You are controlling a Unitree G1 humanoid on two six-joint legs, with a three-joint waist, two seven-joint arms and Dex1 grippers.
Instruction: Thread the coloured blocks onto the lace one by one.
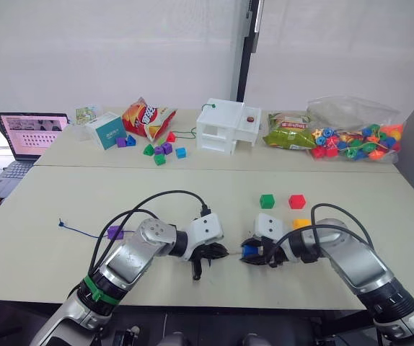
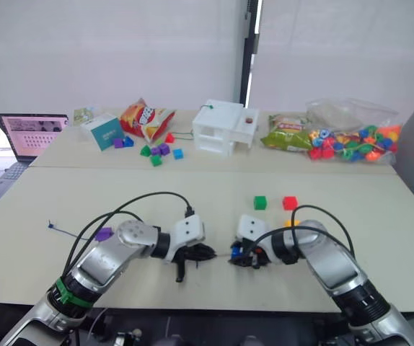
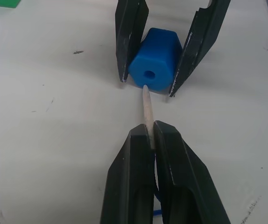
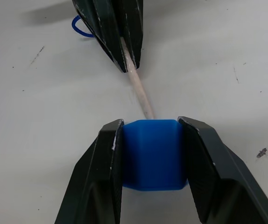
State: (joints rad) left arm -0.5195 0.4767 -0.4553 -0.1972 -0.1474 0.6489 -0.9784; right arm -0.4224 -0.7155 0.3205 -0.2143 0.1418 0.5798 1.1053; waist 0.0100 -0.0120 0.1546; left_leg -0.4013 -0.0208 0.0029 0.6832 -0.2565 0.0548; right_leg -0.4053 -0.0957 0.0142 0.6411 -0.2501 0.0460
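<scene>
Right gripper [image 4: 152, 154] clamped on small blue plastic hexagonal bead [image 3: 153, 65]. Left gripper [image 3: 151, 140] pinched on pale stiff tip of dark blue lace [image 3: 146, 108], tip touching bead just below its hole. Purple cube bead [image 1: 115, 233] already on lace, far from blue bead.

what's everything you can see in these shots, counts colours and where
blue plastic hexagonal bead: 1, between right gripper's fingers
dark blue lace: 1, pale stiff tip at the blue bead's hole
purple bead: 1, on the lace, near table, left
green bead, red bead, yellow bead: 1 each, near table, right
clear bag of mixed beads: 1, far right
white box: 1, far centre
laptop: 1, far left
left gripper: shut on lace
right gripper: shut on blue bead
</scene>
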